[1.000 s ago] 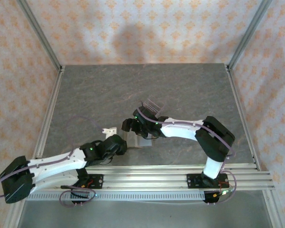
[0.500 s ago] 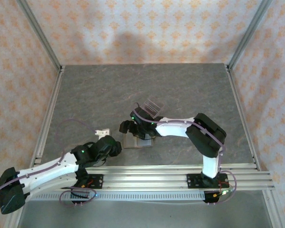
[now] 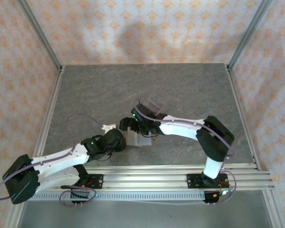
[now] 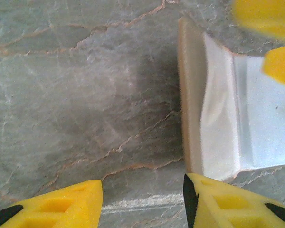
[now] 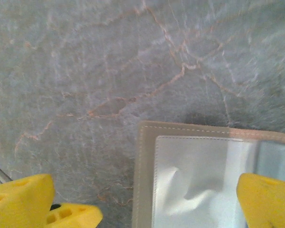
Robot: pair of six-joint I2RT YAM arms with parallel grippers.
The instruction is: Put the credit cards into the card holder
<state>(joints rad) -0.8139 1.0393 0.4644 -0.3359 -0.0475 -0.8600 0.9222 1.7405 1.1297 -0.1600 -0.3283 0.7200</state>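
The card holder [image 3: 134,138] lies open on the table with its left cover tilted up, tan with stitched edges and a clear plastic pocket [image 5: 199,180]. My left gripper [image 3: 119,141] is open at its left edge; in the left wrist view [image 4: 142,202] the right finger [image 4: 228,202] sits at the corner of the card holder [image 4: 213,114], with bare table between the fingers. My right gripper [image 3: 132,125] hovers open over the holder's far side, its fingers [image 5: 268,199] wide either side of the holder's edge [image 5: 145,171]. I cannot make out the credit cards.
A clear slotted stand [image 3: 151,106] with a purplish tint stands just behind the right gripper. A small white piece [image 3: 107,127] is part of the left gripper's camera mount. The aluminium rail [image 3: 171,171] runs along the near edge. Grey marble table [image 3: 180,85] stretches behind.
My left arm drew back to the near left, then came forward again to the holder's left edge, opening a little. The right gripper opened wider over the holder.
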